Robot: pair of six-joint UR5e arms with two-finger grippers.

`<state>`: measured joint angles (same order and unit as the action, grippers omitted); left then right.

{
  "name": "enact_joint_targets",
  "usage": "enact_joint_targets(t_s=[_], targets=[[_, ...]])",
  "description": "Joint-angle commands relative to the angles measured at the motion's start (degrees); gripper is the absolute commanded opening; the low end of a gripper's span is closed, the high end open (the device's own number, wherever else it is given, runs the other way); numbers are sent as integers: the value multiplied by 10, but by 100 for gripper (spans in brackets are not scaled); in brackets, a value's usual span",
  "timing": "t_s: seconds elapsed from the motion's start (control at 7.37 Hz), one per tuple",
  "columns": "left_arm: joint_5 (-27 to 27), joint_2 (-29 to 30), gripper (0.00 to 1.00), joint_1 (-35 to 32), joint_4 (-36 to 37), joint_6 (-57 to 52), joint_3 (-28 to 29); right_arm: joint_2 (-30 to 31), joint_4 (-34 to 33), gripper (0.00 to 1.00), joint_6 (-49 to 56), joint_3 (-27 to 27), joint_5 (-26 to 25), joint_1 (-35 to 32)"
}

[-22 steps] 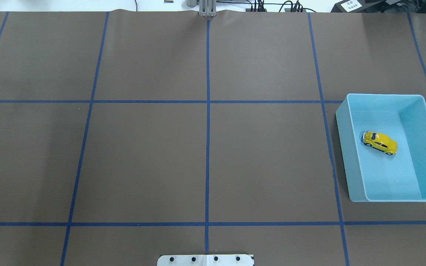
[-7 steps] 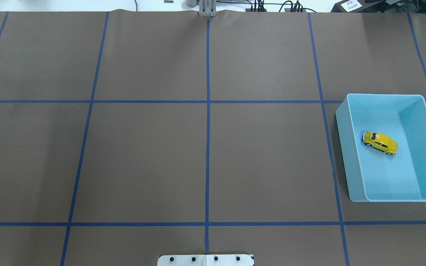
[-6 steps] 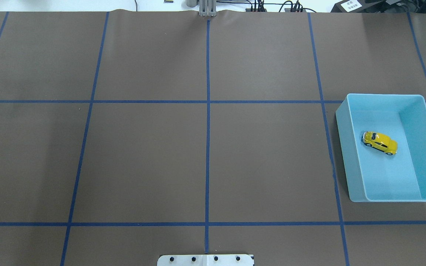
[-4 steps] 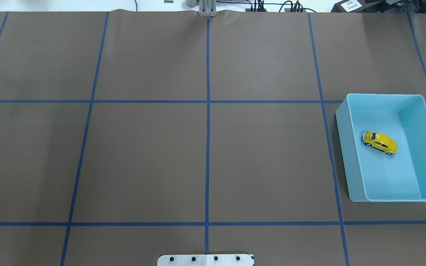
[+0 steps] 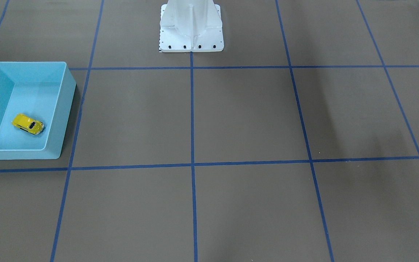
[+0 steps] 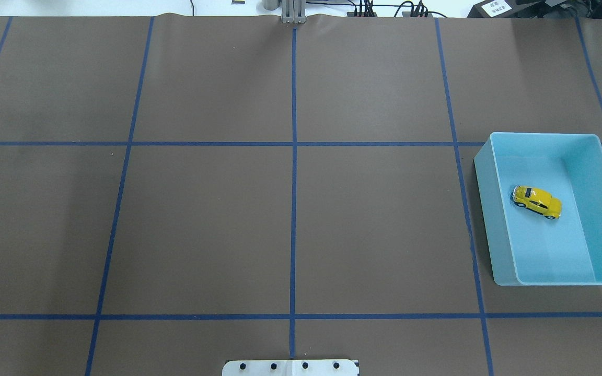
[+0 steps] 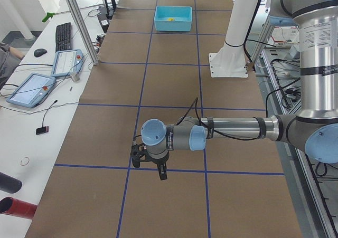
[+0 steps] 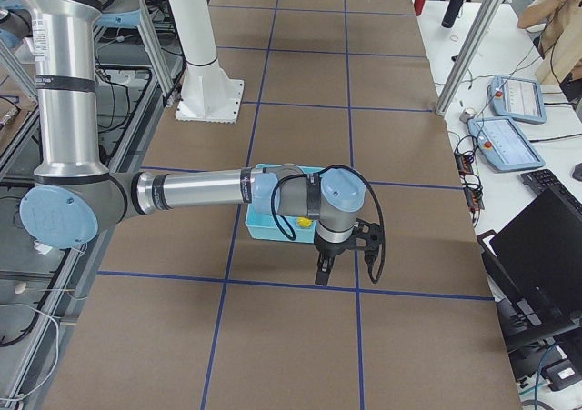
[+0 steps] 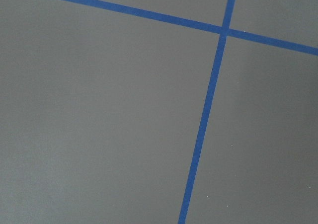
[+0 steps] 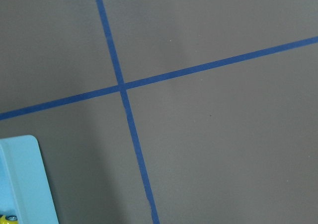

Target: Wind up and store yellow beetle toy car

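The yellow beetle toy car stands on its wheels on the floor of the light blue bin at the table's right side; it also shows in the front-facing view. The bin is open-topped. My left gripper hovers over the table far from the bin, seen only in the left side view; I cannot tell if it is open or shut. My right gripper hangs just beside the bin, seen only in the right side view; I cannot tell its state.
Brown table cover with a blue tape grid. The white robot base stands at the table's middle edge. Operator desks with pendants and a keyboard lie beyond the far edge. The right wrist view shows the bin's corner.
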<state>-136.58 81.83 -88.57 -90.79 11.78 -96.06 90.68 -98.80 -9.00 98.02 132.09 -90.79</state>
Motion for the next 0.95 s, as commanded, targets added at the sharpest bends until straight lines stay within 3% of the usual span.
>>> enact_joint_targets(t_s=[0.0,0.81], targets=[[0,0,100,1,0,0,0,2,0,100,5,1,8,0],[0,0,100,0,0,0,0,2,1,100,10,0,8,0]])
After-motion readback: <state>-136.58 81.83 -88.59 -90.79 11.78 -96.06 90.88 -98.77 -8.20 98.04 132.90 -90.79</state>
